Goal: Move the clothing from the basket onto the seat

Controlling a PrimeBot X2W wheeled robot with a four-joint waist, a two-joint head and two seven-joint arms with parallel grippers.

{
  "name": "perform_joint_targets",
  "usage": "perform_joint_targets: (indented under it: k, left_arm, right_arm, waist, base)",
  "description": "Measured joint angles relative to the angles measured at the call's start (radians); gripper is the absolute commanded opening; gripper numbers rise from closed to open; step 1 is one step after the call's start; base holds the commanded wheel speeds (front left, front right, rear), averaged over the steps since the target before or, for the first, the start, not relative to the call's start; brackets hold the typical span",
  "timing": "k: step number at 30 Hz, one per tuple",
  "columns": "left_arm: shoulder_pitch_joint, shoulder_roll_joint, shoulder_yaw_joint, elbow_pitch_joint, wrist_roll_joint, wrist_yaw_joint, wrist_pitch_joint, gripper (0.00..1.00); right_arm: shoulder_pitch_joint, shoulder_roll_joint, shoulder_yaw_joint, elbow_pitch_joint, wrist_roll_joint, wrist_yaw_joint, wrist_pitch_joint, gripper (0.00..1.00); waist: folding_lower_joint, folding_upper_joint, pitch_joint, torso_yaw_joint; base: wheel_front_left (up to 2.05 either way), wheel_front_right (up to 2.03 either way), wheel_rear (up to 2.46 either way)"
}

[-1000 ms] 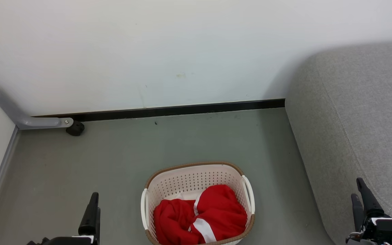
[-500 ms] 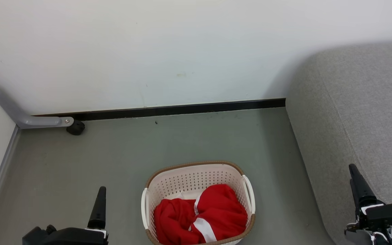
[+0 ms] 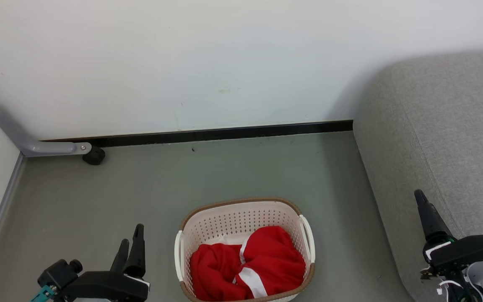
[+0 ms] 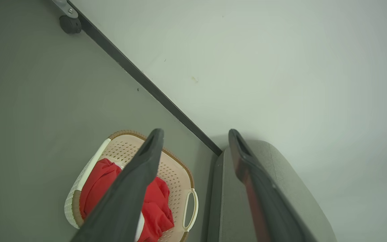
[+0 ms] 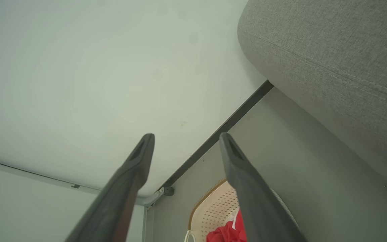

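The cream-white basket (image 3: 241, 202) with a brown rim stands on the grey floor at the bottom centre of the head view. The red clothing (image 3: 250, 266) with white stripes lies bunched inside it. The light grey seat (image 3: 447, 126) rises to its right. My left gripper (image 3: 132, 235) is open and empty, left of the basket and apart from it. My right gripper (image 3: 421, 199) is open over the seat's front edge. In the left wrist view the open gripper (image 4: 196, 131) frames the basket (image 4: 181, 168), clothing (image 4: 99, 181) and seat (image 4: 281, 174). The right wrist view shows the open gripper (image 5: 185, 135), basket (image 5: 210, 205) and seat (image 5: 331, 50).
A white wall with a black baseboard (image 3: 224, 134) runs behind the basket. At the far left a grey metal leg ends in a black caster (image 3: 94, 156) beside a pale panel. Grey floor (image 3: 224, 172) lies between wall and basket.
Both grippers have come further up into the head view, the left one drifting right toward the basket, the right one drifting left. Basket and clothing have not moved.
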Motion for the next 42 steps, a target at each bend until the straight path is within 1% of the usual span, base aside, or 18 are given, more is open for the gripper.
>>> perform_joint_targets:
  k: [11, 19, 21, 27, 28, 31, 40, 42]
  left_arm:
    - [-0.020, 0.029, -0.071, 0.017, 0.209, 0.040, -0.038, 1.00]
    - [-0.032, 0.049, -0.108, 0.038, 0.355, 0.074, -0.065, 1.00]
    - [-0.038, 0.049, -0.111, 0.043, 0.382, 0.088, -0.075, 1.00]
    - [-0.039, 0.053, -0.132, 0.047, 0.476, 0.100, -0.096, 1.00]
    - [-0.041, 0.054, -0.139, 0.049, 0.509, 0.107, -0.104, 1.00]
    - [-0.048, 0.056, -0.151, 0.053, 0.559, 0.115, -0.114, 1.00]
    - [-0.063, 0.057, -0.168, 0.057, 0.686, 0.135, -0.145, 1.00]
    - [-0.064, 0.057, -0.170, 0.057, 0.699, 0.142, -0.150, 1.00]
  right_arm:
    - [-0.057, -0.045, 0.103, 0.078, -0.184, 0.000, -0.053, 1.00]
    - [-0.095, -0.064, 0.171, 0.129, -0.287, -0.001, -0.088, 1.00]
    - [-0.103, -0.072, 0.185, 0.140, -0.316, -0.001, -0.096, 1.00]
    - [-0.138, -0.092, 0.225, 0.174, -0.388, -0.001, -0.119, 1.00]
    - [-0.148, -0.097, 0.236, 0.186, -0.406, -0.001, -0.126, 1.00]
    - [-0.162, -0.104, 0.252, 0.201, -0.443, -0.006, -0.140, 1.00]
    - [-0.210, -0.128, 0.300, 0.246, -0.536, -0.006, -0.169, 1.00]
    - [-0.215, -0.131, 0.304, 0.249, -0.549, -0.006, -0.176, 1.00]
  waist:
    - [0.0000, 0.0000, 0.002, 0.001]
    - [0.0000, 0.0000, 0.004, -0.001]
    - [0.0000, 0.0000, 0.004, -0.001]
    - [0.0000, 0.0000, 0.006, -0.003]
    - [0.0000, 0.0000, 0.006, -0.004]
    - [0.0000, 0.0000, 0.007, -0.005]
    - [0.0000, 0.0000, 0.011, -0.009]
    - [0.0000, 0.0000, 0.011, -0.009]
  base:
    - [0.00, 0.00, 0.00]
    - [0.00, 0.00, 0.00]
    - [0.00, 0.00, 0.00]
    - [0.00, 0.00, 0.00]
    - [0.00, 0.00, 0.00]
    - [0.00, 0.00, 0.00]
    - [0.00, 0.00, 0.00]
    - [0.00, 0.00, 0.00]
